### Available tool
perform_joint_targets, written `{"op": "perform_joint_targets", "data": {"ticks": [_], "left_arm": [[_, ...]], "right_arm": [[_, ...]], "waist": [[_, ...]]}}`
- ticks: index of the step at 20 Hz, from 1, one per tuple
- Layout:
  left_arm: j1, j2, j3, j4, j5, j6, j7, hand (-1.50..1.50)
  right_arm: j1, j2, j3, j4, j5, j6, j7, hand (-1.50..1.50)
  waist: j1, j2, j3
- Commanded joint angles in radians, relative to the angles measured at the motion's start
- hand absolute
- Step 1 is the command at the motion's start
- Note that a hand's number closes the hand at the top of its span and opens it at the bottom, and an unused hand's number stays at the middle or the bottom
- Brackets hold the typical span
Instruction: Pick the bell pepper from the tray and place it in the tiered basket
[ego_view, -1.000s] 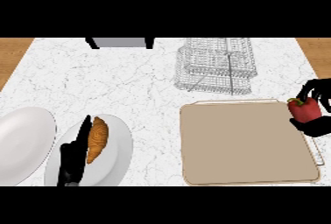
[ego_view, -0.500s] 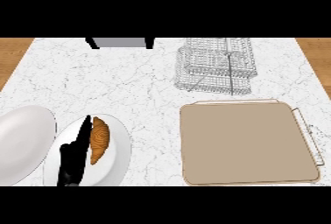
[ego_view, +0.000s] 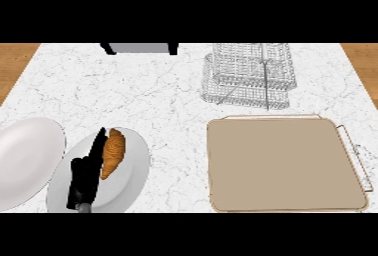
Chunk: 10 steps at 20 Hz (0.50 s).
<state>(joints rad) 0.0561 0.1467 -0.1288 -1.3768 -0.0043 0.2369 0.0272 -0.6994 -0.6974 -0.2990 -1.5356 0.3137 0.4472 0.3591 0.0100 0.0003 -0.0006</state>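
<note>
The beige tray (ego_view: 284, 165) lies at the right of the marble counter with nothing on it. The wire tiered basket (ego_view: 251, 75) stands behind it, and I see nothing inside it. No bell pepper shows anywhere in the head view. My left hand (ego_view: 83, 177) rests at the lower left over a white plate, fingers straight and pointing up, holding nothing. My right hand is out of view.
A white plate (ego_view: 131, 172) under my left hand carries a croissant (ego_view: 112, 152). A second white plate (ego_view: 26, 160) lies at the far left edge. A grey and black object (ego_view: 140, 48) sits at the counter's back edge.
One second ago my right hand held the red pepper at the tray's right edge. Hand and pepper then left the view and stay out. The left hand has shifted slightly.
</note>
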Motion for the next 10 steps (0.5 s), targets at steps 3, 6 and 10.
{"op": "perform_joint_targets", "data": {"ticks": [3, 6, 10], "left_arm": [[0.002, 0.000, 0.015, -0.011, -0.007, -0.010, 0.013, 0.00], [-0.019, -0.016, 0.032, 0.088, 0.006, -0.030, -0.069, 0.00], [0.012, -0.015, 0.007, 0.007, -0.006, -0.034, -0.008, 0.00]], "right_arm": [[-0.134, 0.053, 0.096, 0.142, 0.091, -0.069, 0.019, 1.50], [-0.259, 0.058, 0.126, 0.297, 0.119, -0.070, 0.001, 1.50], [-0.299, 0.132, 0.169, 0.395, 0.168, -0.134, -0.053, 1.50]], "waist": [[0.003, 0.001, 0.000], [0.008, 0.004, -0.001], [0.007, 0.003, 0.000]]}}
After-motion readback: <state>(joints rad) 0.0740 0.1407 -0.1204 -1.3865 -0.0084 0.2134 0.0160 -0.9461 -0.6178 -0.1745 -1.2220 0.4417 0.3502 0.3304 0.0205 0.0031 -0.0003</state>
